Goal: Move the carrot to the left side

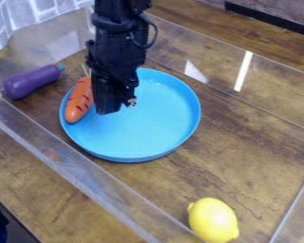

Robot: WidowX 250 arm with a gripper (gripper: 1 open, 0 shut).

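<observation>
Right now the black arm point(117, 33) comes down from the far edge of the view and stands nearly upright. Its hand point(107, 106) points straight down over the left part of the blue plate point(167, 128). The wrist block is boxy and dark, and cables bunch at its far right side. The fingers read as one dark mass with no gap showing between them, so the hand is closed. Their tips sit low, at about the level of the plate's inner floor, but whether they touch it cannot be told.

The carrot point(77, 101) lies along the left inner edge of the plate, just left of the fingers. Its green top points to the far side and its narrow orange end points toward the near left rim. The fingers hide its right flank, so it is unclear whether they pinch any part of it or only stand beside it. The carrot rests on the plate, not lifted.

A purple eggplant point(31, 81) lies on the wooden counter point(250, 152) to the left of the plate, apart from it. A yellow lemon point(213, 220) sits at the near right, well apart from everything else. A bright streak of glare point(243, 71) crosses the counter to the right of the plate.
</observation>
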